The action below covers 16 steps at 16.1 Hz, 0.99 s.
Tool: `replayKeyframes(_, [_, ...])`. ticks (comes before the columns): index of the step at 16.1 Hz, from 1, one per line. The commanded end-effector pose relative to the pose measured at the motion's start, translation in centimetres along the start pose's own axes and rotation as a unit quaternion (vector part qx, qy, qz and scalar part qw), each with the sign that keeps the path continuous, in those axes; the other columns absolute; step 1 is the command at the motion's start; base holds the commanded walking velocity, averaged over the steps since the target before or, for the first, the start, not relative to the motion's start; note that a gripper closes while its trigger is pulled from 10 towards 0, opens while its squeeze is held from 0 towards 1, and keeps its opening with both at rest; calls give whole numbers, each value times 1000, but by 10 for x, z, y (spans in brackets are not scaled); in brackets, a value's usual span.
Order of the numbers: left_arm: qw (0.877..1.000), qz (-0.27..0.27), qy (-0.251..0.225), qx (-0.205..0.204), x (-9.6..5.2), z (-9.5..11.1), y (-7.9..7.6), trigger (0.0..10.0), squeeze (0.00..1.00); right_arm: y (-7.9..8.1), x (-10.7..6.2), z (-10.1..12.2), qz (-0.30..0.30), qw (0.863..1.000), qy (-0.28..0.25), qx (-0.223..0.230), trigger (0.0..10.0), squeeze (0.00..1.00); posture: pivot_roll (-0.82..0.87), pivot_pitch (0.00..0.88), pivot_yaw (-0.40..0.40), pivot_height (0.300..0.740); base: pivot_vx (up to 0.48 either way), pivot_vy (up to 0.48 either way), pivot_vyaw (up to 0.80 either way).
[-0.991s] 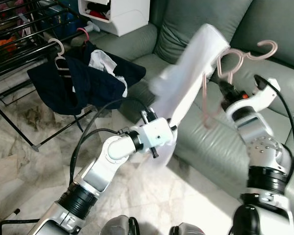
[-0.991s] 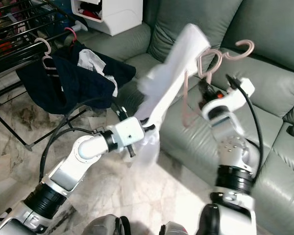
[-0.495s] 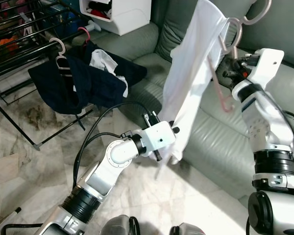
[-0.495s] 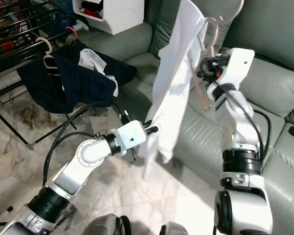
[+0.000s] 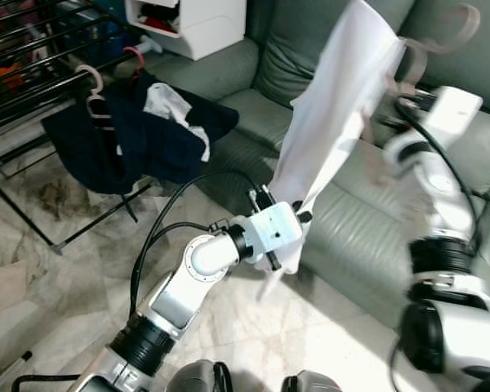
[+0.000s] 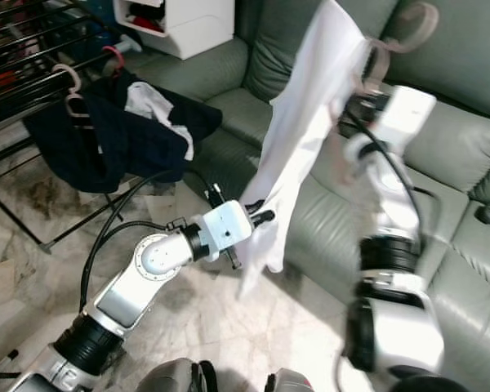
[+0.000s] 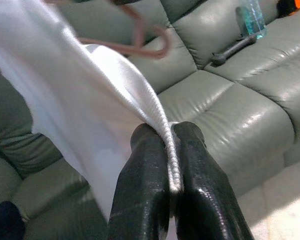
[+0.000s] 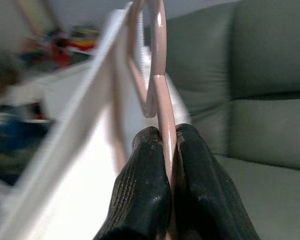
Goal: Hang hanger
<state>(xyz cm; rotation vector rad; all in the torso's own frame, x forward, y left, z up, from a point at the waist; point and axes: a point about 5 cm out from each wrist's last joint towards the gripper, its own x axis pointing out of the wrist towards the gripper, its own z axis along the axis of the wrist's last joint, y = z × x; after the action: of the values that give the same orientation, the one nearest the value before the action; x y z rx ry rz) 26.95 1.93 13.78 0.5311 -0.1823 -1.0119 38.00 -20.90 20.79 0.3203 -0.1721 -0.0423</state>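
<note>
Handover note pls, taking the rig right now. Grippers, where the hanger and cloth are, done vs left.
Left gripper: shut on the lower edge of the white garment.
Right gripper: shut on the pink hanger, raised over the grey sofa.
Garment drapes from the hanger, stretched down to the left gripper.
Drying rack stands to the robot's left, with a dark garment already on a hanger there.
Done: hanger and garment lifted.
Left: carry to the rack, hook the hanger on, release both.
</note>
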Motion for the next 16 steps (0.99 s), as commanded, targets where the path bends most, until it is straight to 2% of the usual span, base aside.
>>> replayKeyframes(1, [999, -47, 22, -11, -3, -10, -17, 10000, 0, 16, 7, 48, 41, 994, -97, 42, 10000, 0, -91, 21, 26, 740, 0, 0, 0])
replayKeyframes(2, [998, -47, 25, -11, -2, -11, -18, 10000, 0, 30, 5, 42, 76, 991, -91, 69, 10000, 0, -89, 21, 24, 740, 0, 0, 0])
replayKeyframes(3, [998, -47, 29, -12, -2, -13, -19, 10000, 0, 35, 5, 39, 77, 987, -89, 106, 10000, 0, -91, 22, 24, 740, 0, 0, 0])
replayKeyframes(4, [998, -44, 36, -6, 1, -15, -20, 10000, 0, 40, 9, 35, 45, 967, -72, 240, 10000, 0, -97, 22, 26, 740, 0, 0, 0])
replayKeyframes(6, [999, -29, 40, -6, 5, -16, -18, 10000, 0, 49, 10, 33, 37, 956, -72, 280, 10000, 0, -95, 23, 26, 740, 0, 0, 0])
replayKeyframes(7, [999, -23, 42, -4, 7, -16, -17, 10000, 0, 57, 10, 34, 56, 954, -76, 284, 10000, 0, -94, 23, 25, 740, 0, 0, 0])
replayKeyframes(8, [999, -23, 38, -8, 8, -14, -17, 10000, 0, 68, 7, 36, 92, 965, -83, 231, 10000, 0, -93, 23, 23, 740, 0, 0, 0])
replayKeyframes(9, [999, -22, 35, -21, 8, -13, -17, 10000, 0, 76, 2, 34, 132, 979, -87, 132, 10000, 0, -92, 23, 21, 740, 0, 0, 0])
replayKeyframes(10, [999, -24, 36, -24, 7, -13, -17, 10000, 0, 77, -1, 31, 151, 982, -89, 65, 10000, 0, -91, 23, 19, 740, 0, 0, 0])
replayKeyframes(11, [998, -23, 43, -30, 4, -17, -19, 10000, 459, 70, -6, 23, 156, 985, -77, 10, 10000, 0, -92, 27, 17, 740, 0, 0, 0])
replayKeyframes(12, [998, -24, 46, -38, 2, -18, -20, 10000, 1000, 61, -11, 18, 161, 984, -71, -23, 10000, 0, -92, 30, 17, 740, 0, 0, 0])
replayKeyframes(14, [996, -36, 48, -59, 2, -19, -21, 10000, 1000, 50, -16, 15, 158, 984, -64, -50, 10000, 0, -92, 30, 17, 740, 0, 0, 0])
replayKeyframes(16, [996, -49, 42, -62, 1, -17, -23, 10000, 1000, 40, -24, 9, 165, 980, -53, -101, 10000, 0, -97, 28, 24, 740, 0, 0, 0])
